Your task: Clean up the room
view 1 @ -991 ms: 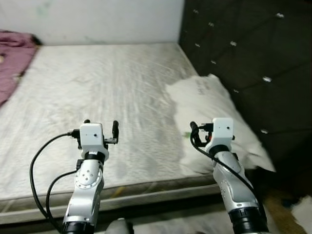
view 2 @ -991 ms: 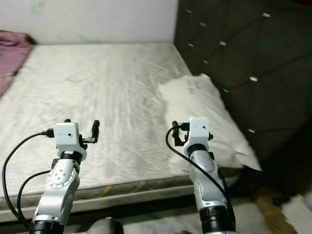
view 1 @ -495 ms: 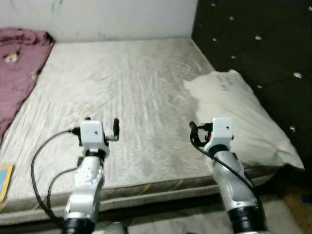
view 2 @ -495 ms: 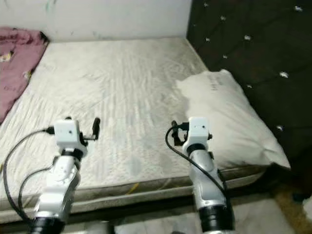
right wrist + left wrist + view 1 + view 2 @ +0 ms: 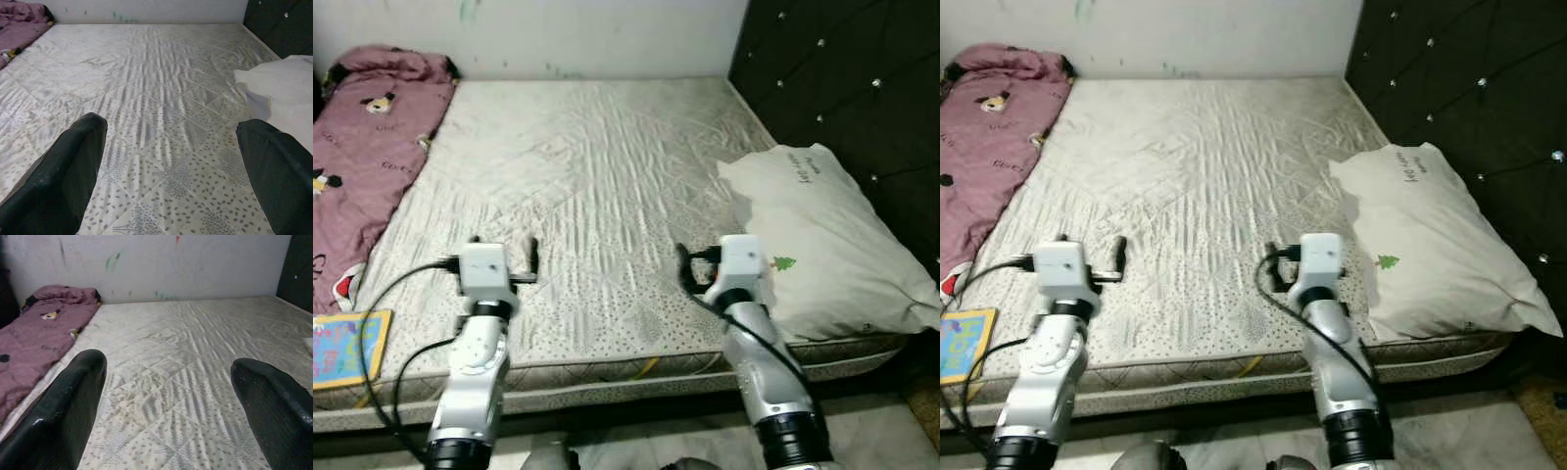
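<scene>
Camera has swung left since earlier, pink blanket (image 5: 362, 166) now at 10 o'clock on mattress (image 5: 597, 186), pillow (image 5: 822, 245) at 3 o'clock, left wrist view, left gripper (image 5: 168, 396) fingers spread open above mattress, right wrist view, right gripper (image 5: 171, 161) open too, pillow at 2 o'clock.

Even, soft indoor light, slightly blurred head views without glare, the dark headboard (image 5: 842, 88) dimly lit.

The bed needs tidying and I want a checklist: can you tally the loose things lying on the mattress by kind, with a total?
Pillows: 1, the white pillow by the dark headboard.
Blankets: 1, the pink blanket along the robot's left edge of the mattress.
Books: 1, the colourful book at the near left corner.
Total: 3.
</scene>
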### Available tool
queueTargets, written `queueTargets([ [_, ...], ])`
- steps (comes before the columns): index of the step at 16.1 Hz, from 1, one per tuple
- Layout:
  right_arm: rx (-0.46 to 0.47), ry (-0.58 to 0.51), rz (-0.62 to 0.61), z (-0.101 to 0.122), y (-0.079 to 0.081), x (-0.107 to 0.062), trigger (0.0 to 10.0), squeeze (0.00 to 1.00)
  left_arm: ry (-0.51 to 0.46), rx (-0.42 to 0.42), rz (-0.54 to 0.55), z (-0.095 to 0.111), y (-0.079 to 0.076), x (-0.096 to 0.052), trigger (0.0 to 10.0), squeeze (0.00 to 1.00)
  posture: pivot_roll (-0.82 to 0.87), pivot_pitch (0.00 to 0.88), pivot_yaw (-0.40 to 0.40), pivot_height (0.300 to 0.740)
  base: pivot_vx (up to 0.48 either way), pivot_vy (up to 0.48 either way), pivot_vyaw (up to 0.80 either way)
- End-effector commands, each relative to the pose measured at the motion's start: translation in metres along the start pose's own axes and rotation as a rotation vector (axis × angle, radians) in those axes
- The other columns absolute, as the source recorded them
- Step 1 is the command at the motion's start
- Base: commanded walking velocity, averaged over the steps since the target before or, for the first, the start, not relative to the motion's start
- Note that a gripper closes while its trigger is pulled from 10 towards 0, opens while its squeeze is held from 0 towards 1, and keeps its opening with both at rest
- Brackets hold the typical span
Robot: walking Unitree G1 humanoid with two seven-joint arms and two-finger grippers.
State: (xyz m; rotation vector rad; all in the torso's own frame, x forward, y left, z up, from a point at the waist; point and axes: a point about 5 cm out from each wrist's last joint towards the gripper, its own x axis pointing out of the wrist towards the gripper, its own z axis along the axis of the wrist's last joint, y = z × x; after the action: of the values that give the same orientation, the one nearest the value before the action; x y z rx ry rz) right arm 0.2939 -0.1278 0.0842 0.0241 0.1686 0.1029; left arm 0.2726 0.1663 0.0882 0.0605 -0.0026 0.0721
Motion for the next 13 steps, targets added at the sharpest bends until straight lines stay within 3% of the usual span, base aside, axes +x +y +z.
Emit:
queueTargets([
  [1, -0.011, -0.008, -0.01, 0.0024, -0.0059, 0.0003, 10.0, 0.0, -0.01, -0.005, -0.01, 0.0023, -0.0038, 0.001, 10.0, 0.0, 0.02, 0.0, -0.003, 0.74, 0.0, 0.0, 0.49],
  [4, -0.013, -0.008, -0.008, 0.0022, -0.0059, 0.0003, 10.0, 0.0, -0.006, -0.011, -0.011, 0.0017, -0.0042, 0.0009, 10.0, 0.0, 0.02, 0.0, -0.003, 0.74, 0.0, 0.467, 0.8],
  [13, -0.009, 0.007, -0.018, -0.0005, -0.0068, -0.0003, 10.0, 0.0, -0.002, -0.016, -0.012, 0.0015, -0.0033, 0.0008, 10.0, 0.0, 0.02, 0.0, -0.003, 0.74, 0.0, 0.48, 0.0],
])
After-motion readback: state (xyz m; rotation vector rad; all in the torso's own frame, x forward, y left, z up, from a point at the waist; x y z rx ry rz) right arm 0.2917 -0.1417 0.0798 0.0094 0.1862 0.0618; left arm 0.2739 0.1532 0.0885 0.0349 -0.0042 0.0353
